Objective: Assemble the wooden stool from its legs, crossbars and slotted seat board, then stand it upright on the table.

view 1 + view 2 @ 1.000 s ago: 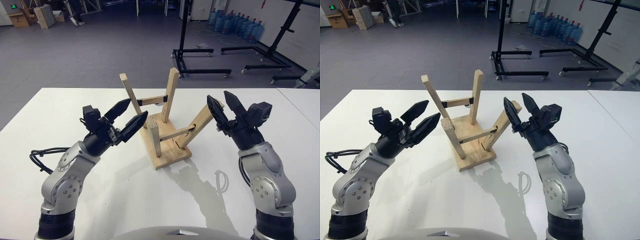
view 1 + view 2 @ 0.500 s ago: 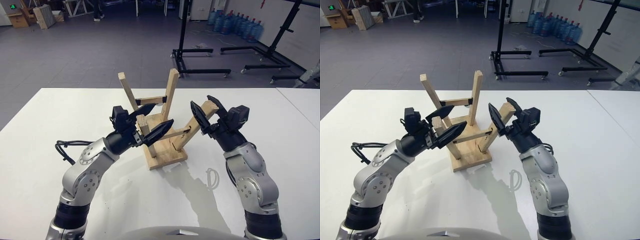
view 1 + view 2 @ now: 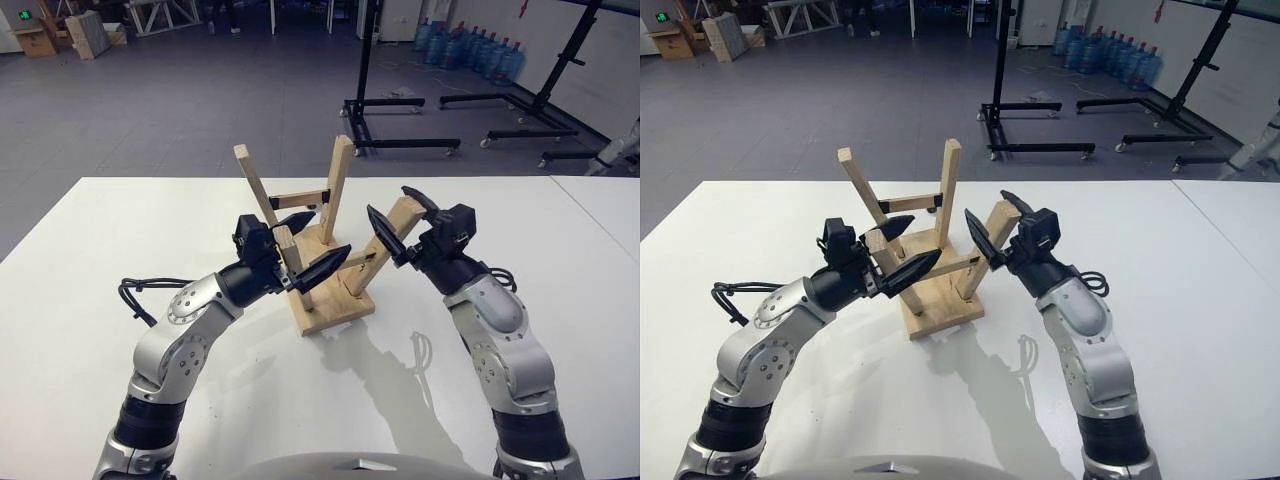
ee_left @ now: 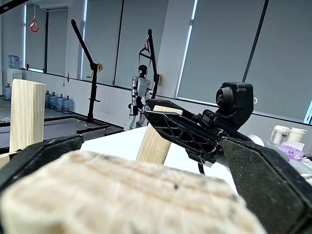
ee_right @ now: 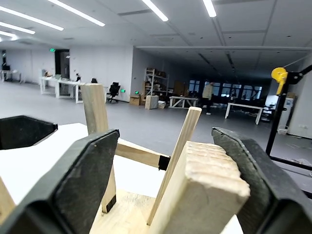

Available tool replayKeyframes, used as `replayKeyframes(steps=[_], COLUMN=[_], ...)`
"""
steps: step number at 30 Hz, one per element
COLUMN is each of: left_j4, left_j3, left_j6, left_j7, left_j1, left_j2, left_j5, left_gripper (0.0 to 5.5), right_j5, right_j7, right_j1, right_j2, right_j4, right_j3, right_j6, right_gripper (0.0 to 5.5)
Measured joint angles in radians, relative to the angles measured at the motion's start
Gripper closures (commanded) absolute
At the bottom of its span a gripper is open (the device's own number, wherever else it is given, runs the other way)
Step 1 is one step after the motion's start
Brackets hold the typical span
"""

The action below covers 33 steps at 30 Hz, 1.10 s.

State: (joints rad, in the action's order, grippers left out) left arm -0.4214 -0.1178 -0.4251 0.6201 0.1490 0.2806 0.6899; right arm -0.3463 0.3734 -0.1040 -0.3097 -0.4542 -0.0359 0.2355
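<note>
The wooden stool (image 3: 331, 303) lies upside down on the white table (image 3: 100, 230), seat board flat and four legs pointing up, joined by crossbars (image 3: 300, 199). My left gripper (image 3: 327, 233) is open, its fingers (image 4: 41, 150) straddling the top of the near left leg (image 4: 122, 195). My right gripper (image 3: 388, 201) is open too, one finger (image 5: 83, 180) on each side of the slanted right leg's end (image 5: 209, 178). A gap shows between that leg and one finger. The left wrist view also catches the right gripper (image 4: 183, 129) farther off.
A black cable (image 3: 138, 296) hangs in a loop from my left arm, above the table. Beyond the table's far edge stand black wheeled frames (image 3: 400, 110) on the floor. A second white tabletop (image 3: 605, 200) adjoins at the right.
Both grippers have moved inward to the stool. The left one has come around the near left leg, the right one around the slanted right leg. Both have stayed open.
</note>
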Motion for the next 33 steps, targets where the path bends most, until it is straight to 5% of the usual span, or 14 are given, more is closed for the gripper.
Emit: replayKeyframes(steps=[7,21,29,33], left_j4=[0.028,0.039,0.046,0.051], left_j3=[0.015,-0.005,0.025,0.049], left_j6=[0.007,-0.001,-0.003,-0.002], left_j7=[0.01,0.009,0.009,0.005], left_j1=[0.012,0.03,0.033,0.03], left_j2=[0.002,-0.019,0.01,0.015], left_j5=[-0.017,-0.038,-0.047,-0.055], left_gripper=[0.36,0.36,0.36,0.36], right_j5=[-0.089,-0.328,-0.232,-0.232], right_j7=[0.035,-0.015,-0.015,-0.011], right_j1=[-0.026,-0.145,-0.069,-0.059], right_j2=[-0.029,0.019,0.06,0.045], right_j4=[0.027,0.08,0.022,0.002], right_j3=[0.009,0.269,0.032,0.013], right_j6=[0.02,0.013,0.055,0.059], right_gripper=[2.02,2.02,2.02,2.02])
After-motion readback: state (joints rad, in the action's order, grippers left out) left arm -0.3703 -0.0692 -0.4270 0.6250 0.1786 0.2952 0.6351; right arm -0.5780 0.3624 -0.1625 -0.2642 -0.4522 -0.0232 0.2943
